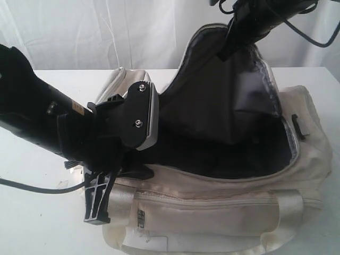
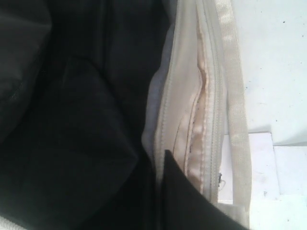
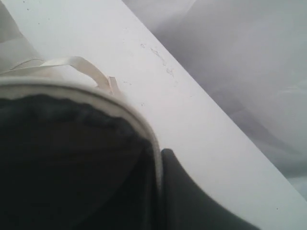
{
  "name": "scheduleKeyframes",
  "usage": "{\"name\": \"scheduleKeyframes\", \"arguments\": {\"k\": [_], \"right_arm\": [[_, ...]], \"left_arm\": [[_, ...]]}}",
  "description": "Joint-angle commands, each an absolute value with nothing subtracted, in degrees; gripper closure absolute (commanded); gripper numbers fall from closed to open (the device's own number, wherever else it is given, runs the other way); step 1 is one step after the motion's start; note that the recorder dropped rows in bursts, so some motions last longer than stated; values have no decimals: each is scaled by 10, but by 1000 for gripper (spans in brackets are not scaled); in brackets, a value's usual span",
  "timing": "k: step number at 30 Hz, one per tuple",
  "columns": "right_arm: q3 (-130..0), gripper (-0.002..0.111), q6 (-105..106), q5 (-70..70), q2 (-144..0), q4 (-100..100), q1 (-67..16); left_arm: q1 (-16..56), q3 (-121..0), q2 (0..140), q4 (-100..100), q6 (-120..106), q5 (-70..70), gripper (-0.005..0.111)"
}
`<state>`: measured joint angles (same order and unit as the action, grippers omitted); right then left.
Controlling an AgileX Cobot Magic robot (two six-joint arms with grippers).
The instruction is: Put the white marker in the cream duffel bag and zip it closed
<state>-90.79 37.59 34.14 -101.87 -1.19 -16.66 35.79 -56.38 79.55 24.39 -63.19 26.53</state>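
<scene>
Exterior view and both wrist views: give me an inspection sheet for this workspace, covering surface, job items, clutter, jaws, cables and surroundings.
Surface: white table.
Job's things: cream duffel bag unzipped, top flap raised; white marker not seen.
Clutter: nothing seen.
Grippers: left gripper jaws shut, seemingly on the bag's near rim; right gripper jaws shut on the raised flap's edge.
Cables: black cables hang in the air at both arms.
Surroundings: white curtain behind.

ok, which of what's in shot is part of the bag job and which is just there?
Job: cream duffel bag, open; left gripper shut on its rim; right gripper holding its flap up. White marker not in view.
Just there: table, white curtain, black cables.
</scene>
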Motion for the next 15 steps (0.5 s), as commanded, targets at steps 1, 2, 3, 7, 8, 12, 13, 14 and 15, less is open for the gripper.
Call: {"name": "scheduleKeyframes", "arguments": {"k": [1,2,3,7,8,12,13,14,15], "right_arm": [[-918,108,373,317,-1035,-5,-158],[-918,108,373,317,-1040,-5,-158],[-918,108,373,317,-1043,-5,-158],[-918,108,373,321,-1048,-21,-158],[-918,108,373,321,-1048,-28,-158],[-918,103,373,338,-1041,-37,-158],[-918,97,373,350,-1040,-44,-158],[-918,91,373,362,-1037,-55,-158],[-918,84,373,378,-1034,-60,-158]], "left_arm": [[361,-560,794,253,-625,292,107],[361,-560,794,253,-625,294,107],[361,-560,794,253,-625,294,107],[361,-560,794,253,-625,295,107],[361,-560,794,253,-625,295,107],[361,-560,794,253,-625,295,107],[361,-560,794,253,-625,295,107],[361,-560,794,253,-625,295,107],[361,-560,794,253,-625,297,107]]}}
